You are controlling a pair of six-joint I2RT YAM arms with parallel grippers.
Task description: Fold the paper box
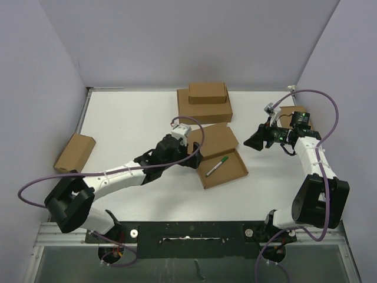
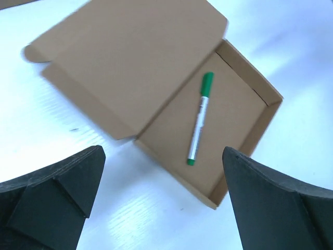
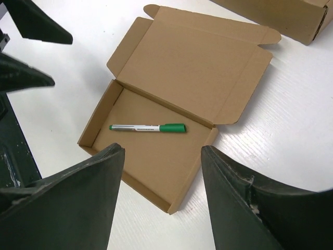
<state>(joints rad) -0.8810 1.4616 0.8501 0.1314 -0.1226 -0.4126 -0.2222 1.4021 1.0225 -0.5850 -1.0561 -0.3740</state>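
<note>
- The paper box [image 1: 231,171] is lying open near the middle of the white table [image 1: 129,118], between the two arms; its shallow tray is facing up with the side walls standing.
- Its lid [image 3: 182,57] is lying folded back flat toward the far side, with the side flaps and rounded tabs spread out.
- A pen with a green cap [image 1: 216,165] is resting slantwise on the tray floor (white barrel, green at both ends), touching neither long wall.
- The left gripper [image 1: 192,157] is hovering at the box's left edge with its fingers spread wide and nothing between them; in the left wrist view the tray corner is showing through the gap.
- The right gripper [image 1: 254,141] is hanging to the right of the box, apart from it, only partly open and empty.
- A wide brown cardboard box [image 1: 205,109] is sitting at the far edge with a smaller box [image 1: 207,90] stacked on top.
- Another plain brown box [image 1: 75,152] is lying by the left wall, and one more [image 1: 293,110] is sitting behind the right arm.
</note>
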